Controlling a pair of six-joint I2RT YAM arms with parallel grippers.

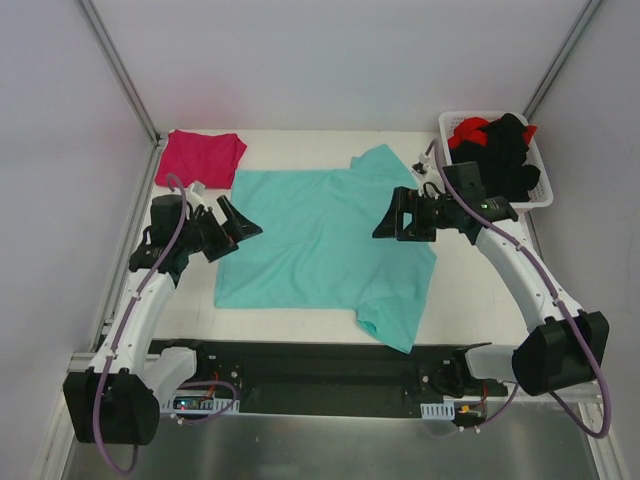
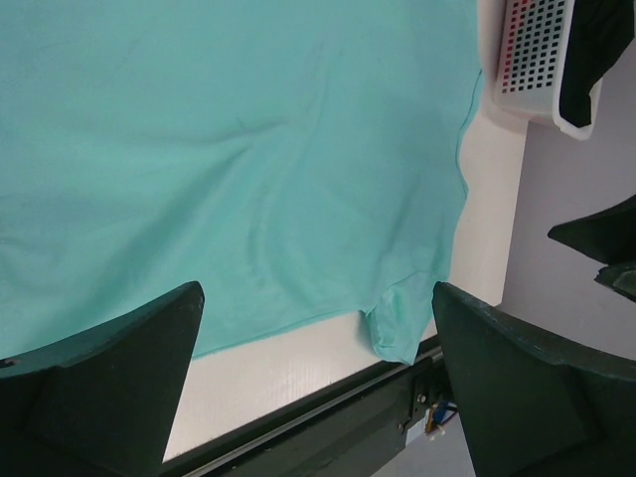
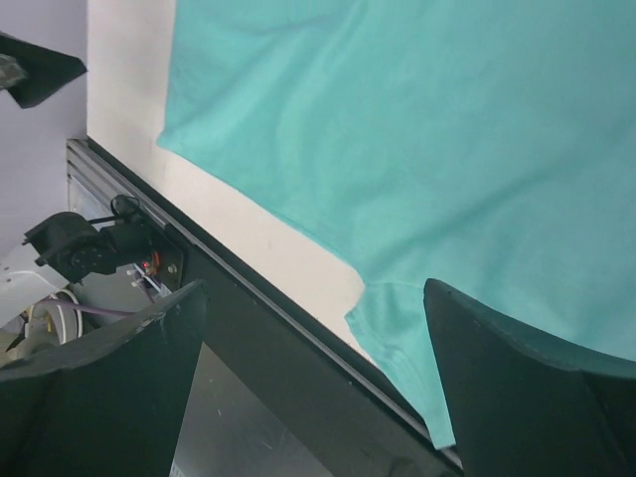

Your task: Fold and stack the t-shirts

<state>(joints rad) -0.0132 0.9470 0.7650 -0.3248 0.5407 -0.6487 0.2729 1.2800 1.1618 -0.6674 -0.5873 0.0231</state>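
**Top view:** A teal t-shirt [image 1: 320, 240] lies spread flat in the middle of the white table [image 1: 470, 290], with one sleeve pointing to the far right and the other hanging toward the near edge. The left gripper [image 1: 236, 232] hovers at the shirt's left edge and the right gripper [image 1: 386, 222] is above its right side. Both have their fingers spread and nothing between them. A folded magenta t-shirt [image 1: 200, 157] sits at the far left corner, touching the teal shirt's far left corner. At the far right a white basket [image 1: 545, 195] holds black and red garments [image 1: 500, 150] (heaped and spilling over the rim).

**Left wrist view:** The left gripper [image 2: 316, 298] is wide open, its two dark fingers [image 2: 99, 388] framing the bottom of the picture and gripping no cloth. The teal t-shirt [image 2: 248, 169] fills most of the view, lightly creased, with its near sleeve [image 2: 397, 323] reaching to the table's [image 2: 288, 373] near edge. The basket [image 2: 537, 60] shows at the upper right, a black garment [image 2: 596, 50] draped over its side.

**Right wrist view:** The right gripper [image 3: 313, 293] is also spread apart, its fingers [image 3: 527, 388] empty. Beneath it the teal t-shirt [image 3: 417, 129] covers the table [image 3: 268, 238], and the near sleeve [image 3: 397, 338] hangs over the black base strip [image 3: 248, 328] along the near edge.
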